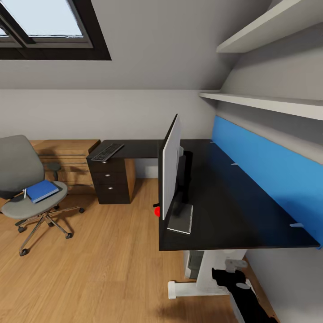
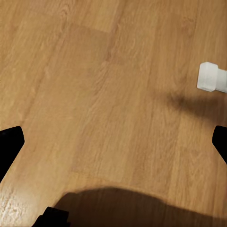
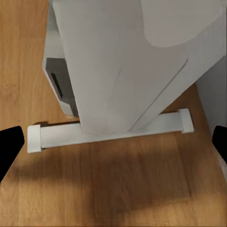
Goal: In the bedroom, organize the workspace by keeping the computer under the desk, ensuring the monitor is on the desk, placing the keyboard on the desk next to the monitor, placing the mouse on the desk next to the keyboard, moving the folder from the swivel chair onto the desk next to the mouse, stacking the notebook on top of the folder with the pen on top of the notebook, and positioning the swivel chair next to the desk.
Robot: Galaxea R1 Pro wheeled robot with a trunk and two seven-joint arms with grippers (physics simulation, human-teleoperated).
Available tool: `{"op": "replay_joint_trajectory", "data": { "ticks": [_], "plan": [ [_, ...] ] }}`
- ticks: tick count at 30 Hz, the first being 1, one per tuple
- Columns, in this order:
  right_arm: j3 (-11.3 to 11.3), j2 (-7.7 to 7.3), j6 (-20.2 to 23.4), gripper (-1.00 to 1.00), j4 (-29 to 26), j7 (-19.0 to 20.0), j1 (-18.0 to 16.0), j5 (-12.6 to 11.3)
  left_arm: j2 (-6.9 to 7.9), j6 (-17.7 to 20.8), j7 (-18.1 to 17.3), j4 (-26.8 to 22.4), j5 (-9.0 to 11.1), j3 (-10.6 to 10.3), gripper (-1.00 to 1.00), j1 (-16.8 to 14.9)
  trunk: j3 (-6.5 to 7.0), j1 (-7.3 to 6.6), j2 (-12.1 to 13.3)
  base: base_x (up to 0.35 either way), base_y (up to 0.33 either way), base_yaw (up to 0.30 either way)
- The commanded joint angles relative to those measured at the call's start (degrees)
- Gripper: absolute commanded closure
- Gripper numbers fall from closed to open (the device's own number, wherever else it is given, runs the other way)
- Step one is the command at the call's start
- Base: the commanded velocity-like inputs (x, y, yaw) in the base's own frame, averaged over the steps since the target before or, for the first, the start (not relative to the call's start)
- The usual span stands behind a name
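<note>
One monitor (image 1: 172, 168), one keyboard (image 1: 107, 152) on desk (image 1: 233, 202); one folder (image 1: 42, 190) on swivel chair (image 1: 18, 170).

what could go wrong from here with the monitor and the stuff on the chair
The monitor stands edge-on right at the desk's front edge, so a nudge from an arm or the base could tip it off. The folder lies on the chair's seat with the pen beside it near the seat's edge; pulling the folder carelessly may roll the pen onto the floor. The chair is on casters and might roll away when touched.

wood floor (image 1: 103, 269), skylight (image 1: 45, 22), two wall shelves (image 1: 269, 103).
</note>
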Motion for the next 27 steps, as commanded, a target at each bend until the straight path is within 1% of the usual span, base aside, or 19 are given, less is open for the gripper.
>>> {"op": "replay_joint_trajectory", "data": {
  "ticks": [1, 5, 11, 17, 24, 27],
  "plan": [
    [-0.20, 0.00, 1.11, -1.00, -1.16, -0.02, -0.02, 0.24, 0.00, -0.18, 0.30, 0.02, 0.06, -0.17, -1.00, -0.03, -0.06, 0.00, -0.03, 0.000, 0.000, 0.000],
    [-0.65, -0.02, 3.85, -1.00, -5.58, -0.01, -0.01, 0.08, 0.00, -0.18, 0.29, 0.02, 0.10, -0.13, -1.00, -0.03, -0.06, 0.00, -0.03, 0.000, 0.000, 0.000],
    [-0.83, 0.10, 6.76, -1.00, -10.87, -0.01, -0.01, -0.59, 0.03, -0.18, 0.29, 0.02, 0.13, -0.09, -1.00, -0.03, -0.06, 0.00, -0.03, 0.000, 0.000, 0.000],
    [-0.89, 0.11, 13.30, -1.00, -19.23, 0.00, 0.10, -2.75, 0.07, -0.18, 0.29, 0.02, 0.14, -0.04, -1.00, -0.03, -0.06, 0.00, -0.03, 0.000, 0.000, 0.000],
    [-0.90, 0.16, 17.58, -1.00, -25.13, 0.00, 0.16, -3.94, 0.08, -0.18, 0.29, 0.03, 0.14, -0.03, -1.00, -0.03, -0.06, 0.00, -0.03, 0.000, 0.000, 0.000],
    [-0.90, 0.18, 18.34, -1.00, -26.79, 0.00, 0.16, -4.06, 0.08, -0.18, 0.29, 0.03, 0.18, -0.05, -1.00, -0.03, -0.06, 0.00, -0.03, 0.000, 0.000, 0.000]
  ]
}}
